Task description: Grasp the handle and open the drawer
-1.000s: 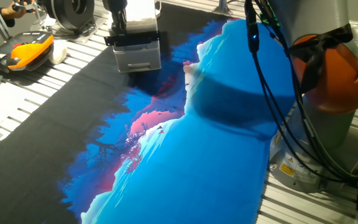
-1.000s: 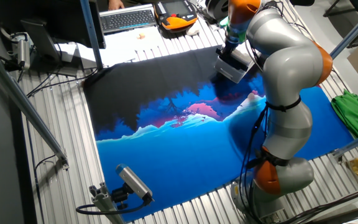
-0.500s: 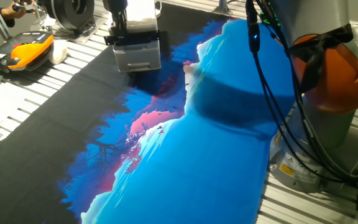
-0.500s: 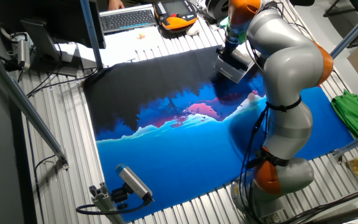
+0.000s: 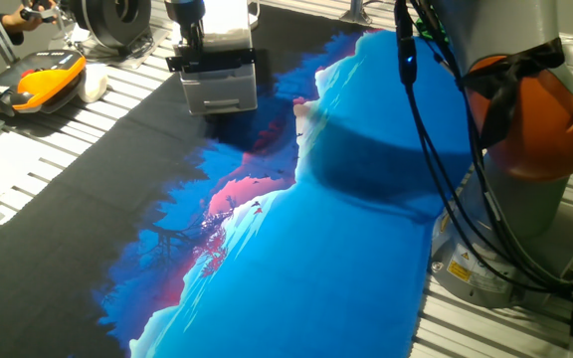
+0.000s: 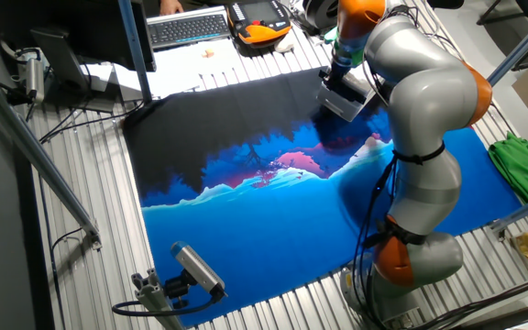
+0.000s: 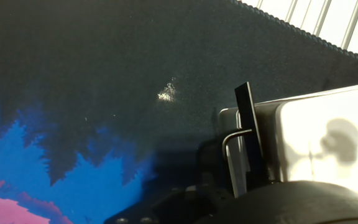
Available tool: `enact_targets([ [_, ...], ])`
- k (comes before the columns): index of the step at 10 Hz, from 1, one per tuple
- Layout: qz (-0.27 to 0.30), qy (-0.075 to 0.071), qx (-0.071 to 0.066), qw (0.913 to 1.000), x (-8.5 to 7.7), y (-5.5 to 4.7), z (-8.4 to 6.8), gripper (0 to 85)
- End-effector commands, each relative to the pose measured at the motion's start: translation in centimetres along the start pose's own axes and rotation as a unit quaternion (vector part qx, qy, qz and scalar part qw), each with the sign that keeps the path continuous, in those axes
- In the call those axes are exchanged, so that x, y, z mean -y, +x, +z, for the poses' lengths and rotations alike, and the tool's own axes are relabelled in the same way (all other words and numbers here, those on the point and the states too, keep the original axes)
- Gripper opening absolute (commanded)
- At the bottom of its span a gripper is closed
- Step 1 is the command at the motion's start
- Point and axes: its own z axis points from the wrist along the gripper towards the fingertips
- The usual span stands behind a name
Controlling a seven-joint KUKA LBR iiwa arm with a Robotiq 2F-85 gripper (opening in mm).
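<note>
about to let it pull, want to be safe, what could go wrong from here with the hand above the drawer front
1. The hand is above the drawer front, not at the handle. An off-centre pull could skew the drawer so it jams.
2. The fingers are not closed on the handle, so the hand might slip off.
3. The small cabinet stands loose on the printed mat; pulling may drag the whole box instead of opening it.

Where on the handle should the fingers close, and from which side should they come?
Close on the middle of the handle, the pale grey pull low on the drawer front. It lies horizontal and stands off the grey front, so coming down from above, one finger on each side, looks best. The gripper is not there yet.
</note>
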Motion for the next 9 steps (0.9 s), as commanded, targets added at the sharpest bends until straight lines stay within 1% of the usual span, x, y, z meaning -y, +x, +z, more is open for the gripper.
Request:
enact_targets([
  [1, -0.002, 0.0, -0.002, 1.0, -0.01, 0.0, 0.01, 17.0],
  [3, -0.008, -0.005, -0.006, 0.9999, -0.01, 0.01, -0.03, 17.0],
  [6, -0.009, 0.004, -0.008, 0.9999, -0.01, 0.02, -0.04, 17.0],
  [8, -0.009, 0.01, -0.006, 0.9999, -0.01, 0.01, 0.0, 17.0],
  [9, -0.01, 0.008, -0.005, 0.9999, -0.01, 0.01, 0.03, 17.0],
])
